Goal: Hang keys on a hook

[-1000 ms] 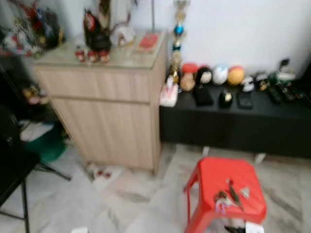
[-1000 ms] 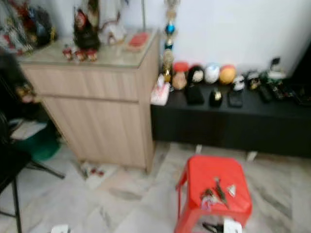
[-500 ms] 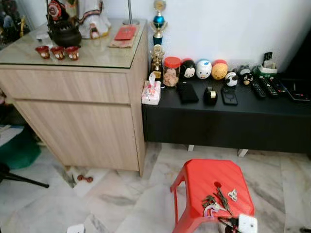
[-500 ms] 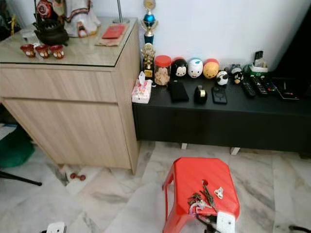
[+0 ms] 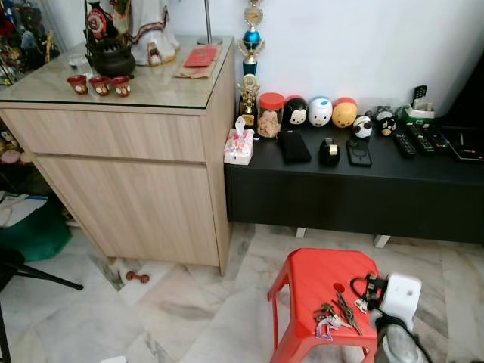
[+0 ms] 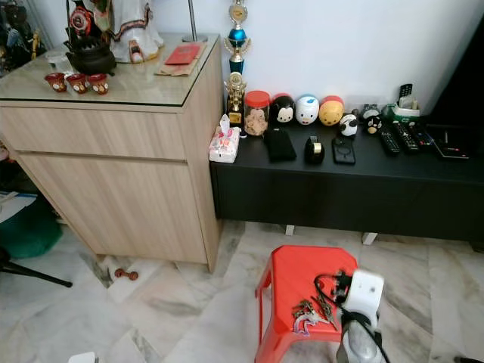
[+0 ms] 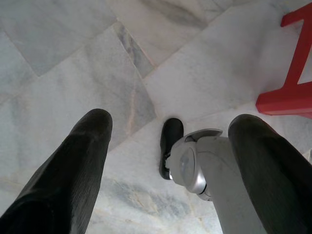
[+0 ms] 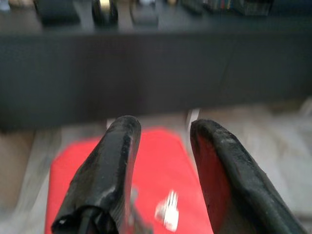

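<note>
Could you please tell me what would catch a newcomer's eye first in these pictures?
The bright red stool on the pale marble floor stands out most, with a bunch of keys lying on its seat and the right gripper, open, poised just above it. Behind it, a row of colourful round figurines lines a low black cabinet beside a light wooden cabinet.

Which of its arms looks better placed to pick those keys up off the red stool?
Probably the right. The right gripper is open just above the stool, near the keys. The left gripper hangs open over the floor.
</note>
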Robot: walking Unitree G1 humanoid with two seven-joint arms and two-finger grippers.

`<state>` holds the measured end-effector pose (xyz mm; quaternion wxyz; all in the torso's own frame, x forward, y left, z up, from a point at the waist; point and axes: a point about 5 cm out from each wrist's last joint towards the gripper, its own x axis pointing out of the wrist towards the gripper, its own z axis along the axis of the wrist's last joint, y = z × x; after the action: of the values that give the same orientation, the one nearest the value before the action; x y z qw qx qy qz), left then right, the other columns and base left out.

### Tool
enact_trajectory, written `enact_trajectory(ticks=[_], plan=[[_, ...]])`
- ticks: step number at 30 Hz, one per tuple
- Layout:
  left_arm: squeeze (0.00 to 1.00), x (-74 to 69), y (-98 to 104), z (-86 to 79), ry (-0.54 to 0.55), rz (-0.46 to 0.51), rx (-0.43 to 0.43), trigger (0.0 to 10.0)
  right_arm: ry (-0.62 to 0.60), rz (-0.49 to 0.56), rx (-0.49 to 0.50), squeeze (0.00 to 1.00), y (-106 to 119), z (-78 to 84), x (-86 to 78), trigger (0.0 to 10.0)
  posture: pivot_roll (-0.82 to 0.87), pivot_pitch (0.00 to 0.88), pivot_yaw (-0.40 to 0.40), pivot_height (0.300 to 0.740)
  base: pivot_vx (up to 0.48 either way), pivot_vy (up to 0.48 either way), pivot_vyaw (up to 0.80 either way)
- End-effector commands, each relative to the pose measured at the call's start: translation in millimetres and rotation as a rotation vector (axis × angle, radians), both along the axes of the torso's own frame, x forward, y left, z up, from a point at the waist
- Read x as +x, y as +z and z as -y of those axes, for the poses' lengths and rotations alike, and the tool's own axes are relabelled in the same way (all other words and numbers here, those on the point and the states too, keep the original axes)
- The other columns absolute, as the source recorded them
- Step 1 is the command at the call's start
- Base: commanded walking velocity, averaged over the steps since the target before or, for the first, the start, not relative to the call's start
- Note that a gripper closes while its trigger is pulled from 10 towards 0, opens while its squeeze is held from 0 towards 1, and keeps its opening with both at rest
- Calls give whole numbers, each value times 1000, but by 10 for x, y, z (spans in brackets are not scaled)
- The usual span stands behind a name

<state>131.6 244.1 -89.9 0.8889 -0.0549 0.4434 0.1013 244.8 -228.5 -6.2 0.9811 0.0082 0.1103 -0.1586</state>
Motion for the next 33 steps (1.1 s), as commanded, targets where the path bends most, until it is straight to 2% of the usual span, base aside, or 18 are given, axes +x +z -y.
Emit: enact_trajectory(ticks=[1, 10, 26, 33], plan=[[0, -54, -15, -10, 0, -14, 3, 10000, -3, -11, 4, 0, -47, -47, -61, 10000, 110, 0, -25, 740, 0, 0, 0], [0, -84, -28, 4, 2, -19, -3, 10000, -3, -57, -6, 0, -42, -54, 14, 10000, 123, 0, -35, 740, 0, 0, 0], [0, -93, -33, 10, 1, -23, -15, 10000, 15, -93, 46, 0, -77, -104, 40, 10000, 130, 6, -39, 644, 0, 0, 0], [0, -90, -31, 3, 8, -21, -20, 10000, 25, -79, 79, 0, -66, -154, 72, 10000, 131, 20, -37, 636, 0, 0, 0]])
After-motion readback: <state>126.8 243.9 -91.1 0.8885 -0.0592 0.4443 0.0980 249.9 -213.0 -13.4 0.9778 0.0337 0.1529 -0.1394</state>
